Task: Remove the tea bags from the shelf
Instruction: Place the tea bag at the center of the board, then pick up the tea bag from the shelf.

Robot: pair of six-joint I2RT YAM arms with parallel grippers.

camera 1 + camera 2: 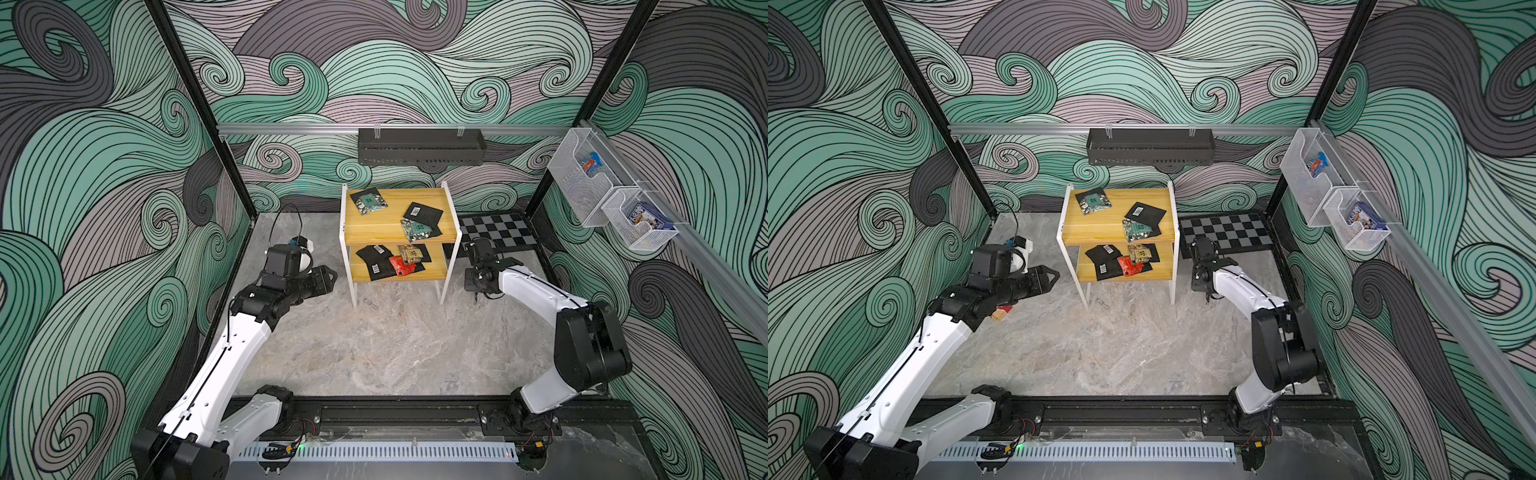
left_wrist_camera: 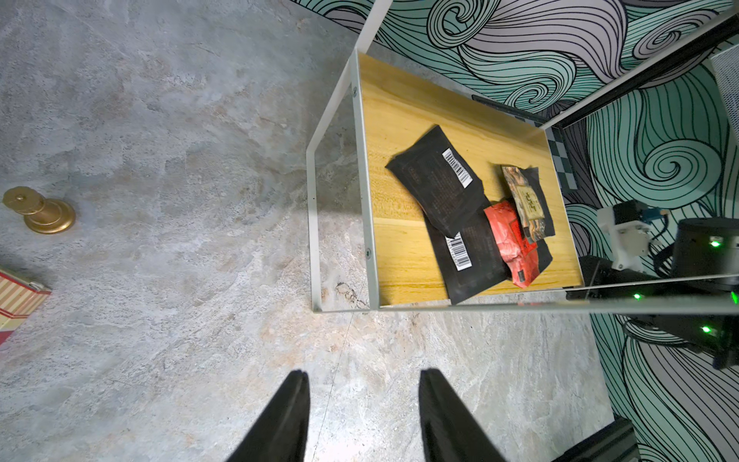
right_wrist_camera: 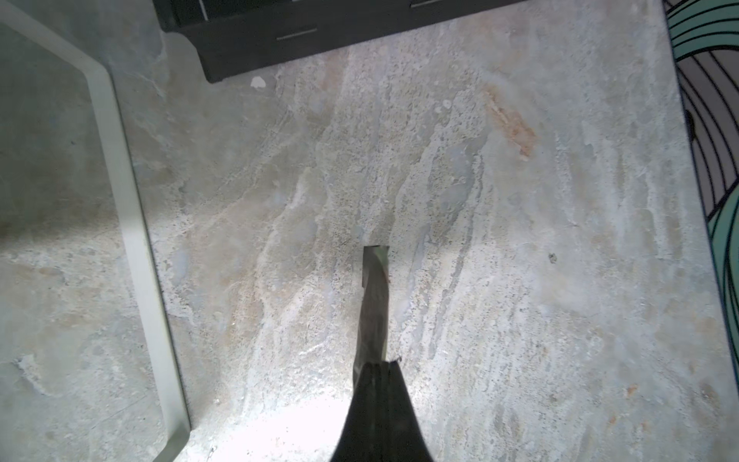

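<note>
Right jaws: clenched on a thin sachet (image 3: 376,300) seen edge-on (judged to be one of the tea bags). They point down at the tabletop (image 3: 520,280), just beside a leg of the shelf (image 1: 386,226). Left jaws: released and empty, facing the lower board. The remaining tea bags (image 2: 436,184) lie overlapped on both boards.

Hazards: the slim pinch may let the sachet slip. On entry, the left jaws may strike the white frame, or drag stacked sachets together and push them rearward.

Pose: right arm (image 1: 532,286) folded, elbow high, wrist vertical. Left arm (image 1: 232,353) extended forward, wrist angled halfway down, clear of the frame.
</note>
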